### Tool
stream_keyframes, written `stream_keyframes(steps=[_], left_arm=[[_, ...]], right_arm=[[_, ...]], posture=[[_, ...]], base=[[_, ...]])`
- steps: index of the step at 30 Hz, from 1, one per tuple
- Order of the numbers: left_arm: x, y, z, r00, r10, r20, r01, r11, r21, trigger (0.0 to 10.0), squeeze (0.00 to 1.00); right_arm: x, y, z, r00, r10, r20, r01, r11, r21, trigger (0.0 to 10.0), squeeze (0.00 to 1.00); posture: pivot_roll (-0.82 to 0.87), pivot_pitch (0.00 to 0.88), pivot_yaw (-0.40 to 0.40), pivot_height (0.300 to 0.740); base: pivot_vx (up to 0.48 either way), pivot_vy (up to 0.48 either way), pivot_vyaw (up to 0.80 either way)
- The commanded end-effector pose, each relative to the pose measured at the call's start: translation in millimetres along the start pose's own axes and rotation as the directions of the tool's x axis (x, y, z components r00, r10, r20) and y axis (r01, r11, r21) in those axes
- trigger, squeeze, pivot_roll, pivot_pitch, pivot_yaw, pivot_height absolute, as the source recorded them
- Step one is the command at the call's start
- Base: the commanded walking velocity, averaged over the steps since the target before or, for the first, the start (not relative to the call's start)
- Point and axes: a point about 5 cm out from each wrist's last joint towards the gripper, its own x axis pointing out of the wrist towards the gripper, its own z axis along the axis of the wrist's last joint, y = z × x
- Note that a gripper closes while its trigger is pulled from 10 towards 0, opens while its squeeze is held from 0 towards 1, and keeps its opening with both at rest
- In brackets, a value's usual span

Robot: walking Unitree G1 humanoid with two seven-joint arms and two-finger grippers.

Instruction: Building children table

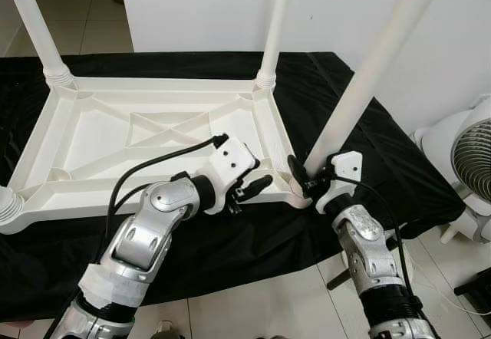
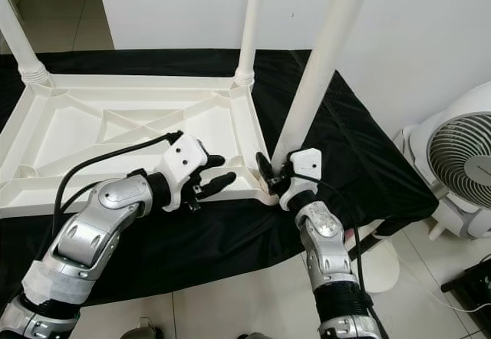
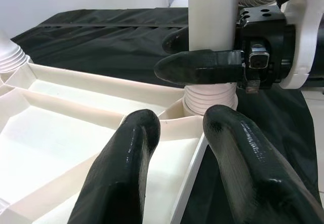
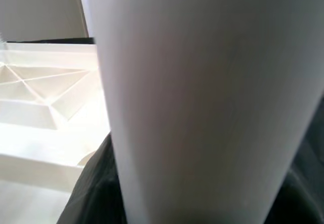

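- We count one white tabletop [image 1: 100, 136], lying upside down on a black cloth [image 1: 368, 147], with its ribbed underside facing up.
- We count four white legs standing up from its corners: a far-left leg [image 1: 31, 24], a far-right leg [image 1: 275, 24], a near-right leg [image 1: 376, 63], and a near-left leg [image 1: 6, 205] of which only the ribbed base shows at the edge of the head view.
- Two grippers are at work. Our right gripper [image 1: 305, 176] is clenched around the near-right leg just above its ribbed collar, where the leg meets the tabletop's near-right corner; in the left wrist view one black finger [image 3: 200, 68] lies across the front of the leg and the other behind it.
- Our left gripper [image 1: 249, 185] hovers over the tabletop's near rim, just beside that corner, its fingers [image 3: 121, 173] spread apart and grasping nothing.
- One white fan [image 2: 460, 155] stands on the tiled floor [image 1: 253, 308] to the right, well apart from the tabletop.
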Motion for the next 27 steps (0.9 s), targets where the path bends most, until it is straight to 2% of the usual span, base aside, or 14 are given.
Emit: stream_keyframes(steps=[1, 2, 7, 15, 19, 23, 27], left_arm=[[0.2, 2.0, 3, 0.999, 0.037, 0.002, -0.037, 0.999, 0.006, 10.0, 0.00], [0.3, 2.0, 3, 0.999, 0.036, 0.002, -0.036, 0.999, 0.006, 10.0, 0.00], [0.3, 2.1, 4, 0.999, 0.035, 0.002, -0.035, 0.999, 0.007, 10.0, 0.00], [1.1, 2.7, 4, 0.999, 0.041, 0.005, -0.041, 0.999, 0.005, 10.0, 0.00], [1.6, 1.7, 4, 0.999, 0.041, 0.007, -0.041, 0.999, 0.003, 10.0, 0.00], [3.5, -0.7, 5, 0.999, 0.039, 0.014, -0.039, 0.999, -0.006, 10.0, 0.00], [4.3, -1.0, 5, 0.999, 0.039, 0.015, -0.039, 0.999, -0.006, 10.0, 0.00]], right_arm=[[-12.3, -7.2, -32, 0.985, -0.061, -0.159, 0.076, 0.993, 0.092, 10.0, 0.00], [-11.1, -9.2, -31, 0.984, -0.073, -0.160, 0.094, 0.988, 0.126, 10.0, 0.00], [-10.0, -10.8, -30, 0.984, -0.080, -0.159, 0.101, 0.986, 0.129, 10.0, 0.00], [-6.5, -8.4, -25, 0.985, -0.110, -0.132, 0.123, 0.988, 0.095, 10.0, 0.00], [-2.1, -6.7, -21, 0.975, -0.199, -0.095, 0.204, 0.978, 0.050, 10.0, 0.00], [9.1, -0.7, -20, 0.919, -0.387, -0.072, 0.389, 0.921, 0.018, 10.0, 0.00], [16.9, 7.2, -21, 0.902, -0.427, -0.060, 0.428, 0.904, -0.003, 10.0, 0.00]], posture=[[0.11, 0.086, -0.046, 0.740], [0.11, 0.087, -0.048, 0.740], [0.11, 0.086, -0.048, 0.740], [0.11, 0.083, -0.055, 0.740], [0.11, 0.082, -0.056, 0.740], [0.11, 0.079, -0.058, 0.740], [0.11, 0.078, -0.060, 0.740]], base=[[0.000, 0.000, 0.00], [0.000, 0.000, 0.00], [0.000, 0.000, 0.00], [0.000, 0.000, 0.00], [0.000, 0.000, 0.00], [0.000, 0.000, 0.00], [0.000, 0.000, 0.00]])
